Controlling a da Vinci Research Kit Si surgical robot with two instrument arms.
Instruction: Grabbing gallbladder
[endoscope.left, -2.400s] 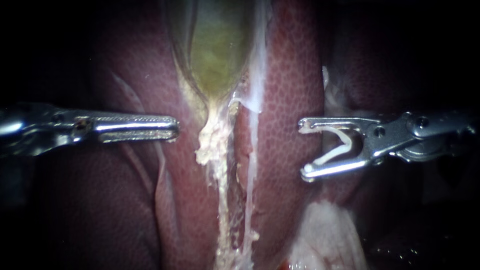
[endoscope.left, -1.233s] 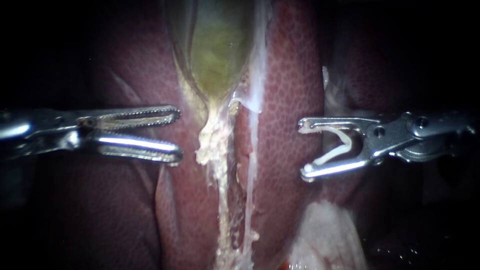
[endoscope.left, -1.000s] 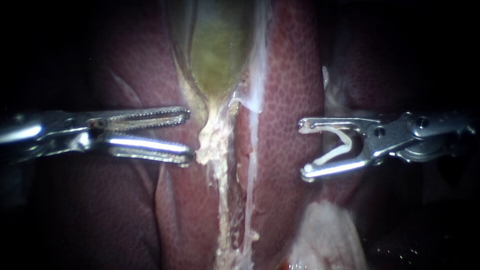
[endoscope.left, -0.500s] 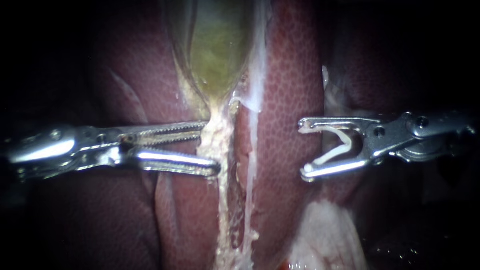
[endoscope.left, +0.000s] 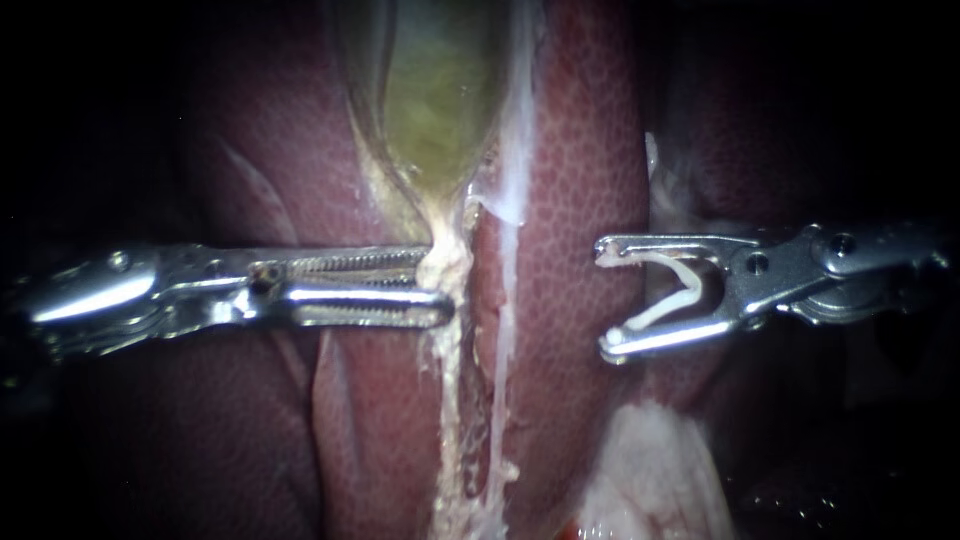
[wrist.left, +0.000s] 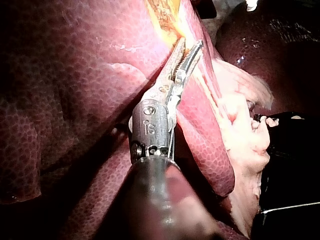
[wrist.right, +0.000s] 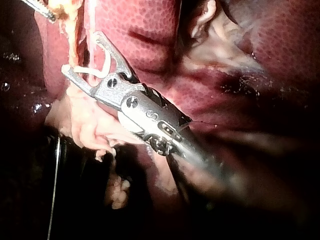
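The greenish gallbladder (endoscope.left: 435, 110) lies between red liver lobes (endoscope.left: 585, 150) and narrows to a pale, ragged neck (endoscope.left: 447, 262). My left instrument (endoscope.left: 440, 282) reaches across to that neck, its serrated jaws nearly together and pinching the pale tissue at their tips. In the left wrist view the same jaws (wrist.left: 191, 45) end at yellowish tissue (wrist.left: 167, 15). My right instrument (endoscope.left: 603, 300) hovers over the right liver lobe, apart from the gallbladder. Its jaws stand wide with a white V-shaped clip (endoscope.left: 680, 290) seated between them. The right wrist view shows that instrument (wrist.right: 81, 52) and its clip (wrist.right: 97, 67).
A thin whitish strand (endoscope.left: 500, 380) runs down beside the neck's tail. Pale fatty tissue (endoscope.left: 650, 470) sits under my right instrument. A dark fold (endoscope.left: 300, 400) of liver lies under my left shaft.
My left instrument opened its jaws, slid right to the gallbladder's neck, then closed them on the pale tissue. The right instrument has stayed still.
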